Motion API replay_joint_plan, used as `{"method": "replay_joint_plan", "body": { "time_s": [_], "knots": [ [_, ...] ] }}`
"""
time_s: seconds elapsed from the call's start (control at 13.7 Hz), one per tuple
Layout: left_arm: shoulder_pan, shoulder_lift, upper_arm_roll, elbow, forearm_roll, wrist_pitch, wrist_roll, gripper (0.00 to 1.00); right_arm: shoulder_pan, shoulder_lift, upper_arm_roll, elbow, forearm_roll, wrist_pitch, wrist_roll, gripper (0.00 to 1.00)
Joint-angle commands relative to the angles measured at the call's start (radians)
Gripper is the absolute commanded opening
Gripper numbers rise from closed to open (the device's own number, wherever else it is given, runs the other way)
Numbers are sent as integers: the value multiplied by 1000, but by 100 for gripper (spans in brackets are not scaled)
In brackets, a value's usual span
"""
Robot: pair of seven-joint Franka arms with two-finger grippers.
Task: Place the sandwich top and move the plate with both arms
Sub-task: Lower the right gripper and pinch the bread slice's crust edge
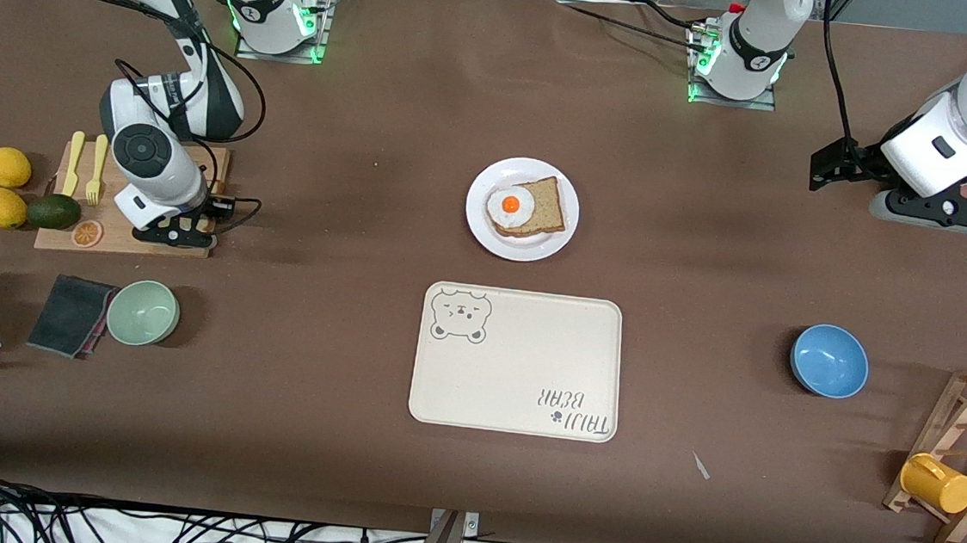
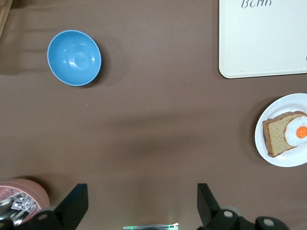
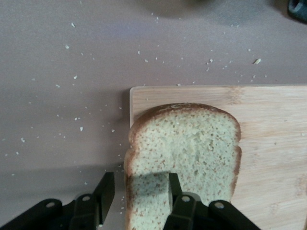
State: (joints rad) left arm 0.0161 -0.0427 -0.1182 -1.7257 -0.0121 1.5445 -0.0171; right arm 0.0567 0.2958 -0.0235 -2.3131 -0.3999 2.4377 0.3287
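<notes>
The sandwich top lies flat on the wooden cutting board at the right arm's end of the counter, and the right hand is part open over one edge of it – light, soft, crumbly bread, best held gently by the crust. The left hand waits spread wide and empty above bare counter, well apart from the plate – stiff and probably slippery – holding the egg slice.

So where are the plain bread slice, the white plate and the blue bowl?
sandwich top (image 3: 184, 143): right wrist view, middle of the crumb.
plate (image 1: 487, 227): front view, bare rim.
blue bowl (image 2: 74, 57): left wrist view, inside.
</notes>
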Motion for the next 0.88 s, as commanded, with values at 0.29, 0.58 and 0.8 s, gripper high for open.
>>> {"method": "replay_joint_plan", "body": {
  "time_s": [0.29,0.58,0.8],
  "knots": [
    [1,3,2,15,-5,-21,2,100,-6,-1,4,-22,-25,17,23,43],
    [2,4,2,15,-5,-30,2,100,-6,0,2,-29,-25,27,23,22],
    [4,4,2,14,-5,-38,-3,100,-6,2,4,-31,-25,27,23,0]
  ]
}}
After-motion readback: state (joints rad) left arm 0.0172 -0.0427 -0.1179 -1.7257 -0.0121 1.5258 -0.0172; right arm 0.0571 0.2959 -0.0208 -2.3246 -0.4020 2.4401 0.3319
